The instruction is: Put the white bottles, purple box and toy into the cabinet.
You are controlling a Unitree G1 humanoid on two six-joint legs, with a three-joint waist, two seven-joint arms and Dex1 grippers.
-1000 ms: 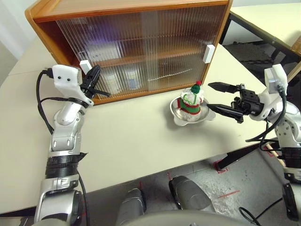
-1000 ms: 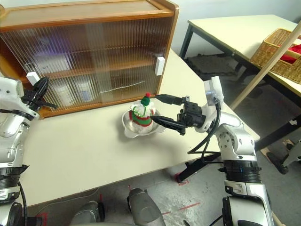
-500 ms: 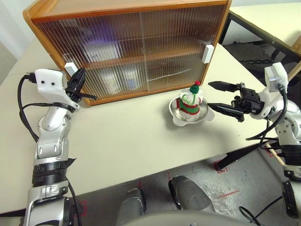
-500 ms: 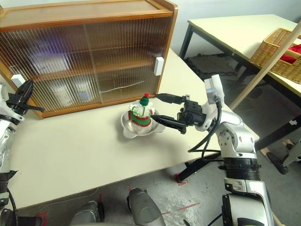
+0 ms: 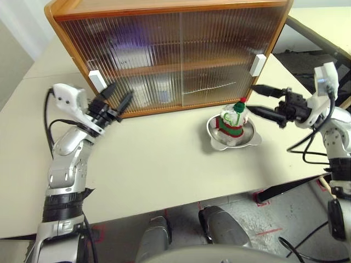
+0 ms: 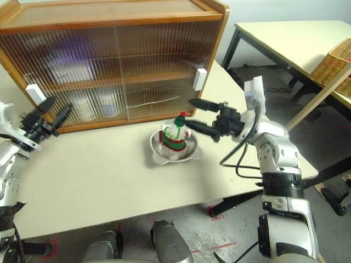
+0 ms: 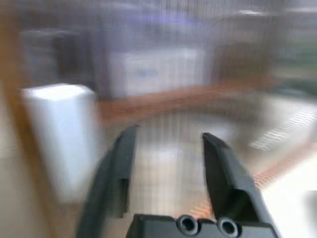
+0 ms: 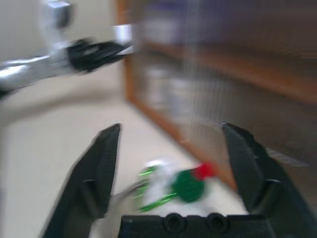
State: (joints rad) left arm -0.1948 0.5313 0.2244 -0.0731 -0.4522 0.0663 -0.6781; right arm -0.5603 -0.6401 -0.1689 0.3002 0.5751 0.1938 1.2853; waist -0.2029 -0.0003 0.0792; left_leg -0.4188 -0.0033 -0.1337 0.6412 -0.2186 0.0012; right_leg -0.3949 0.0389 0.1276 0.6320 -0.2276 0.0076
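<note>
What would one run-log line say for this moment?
left gripper: open by cabinet handle | right gripper: open near toy | toy: in bowl

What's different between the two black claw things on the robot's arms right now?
The left tool is at the cabinet's left end, beside a white handle; the right tool is near the opposite end, just above the toy in the steel bowl. The left tool points toward the ribbed doors, while the right tool reaches in over the toy. Both are open and hold nothing.
</note>
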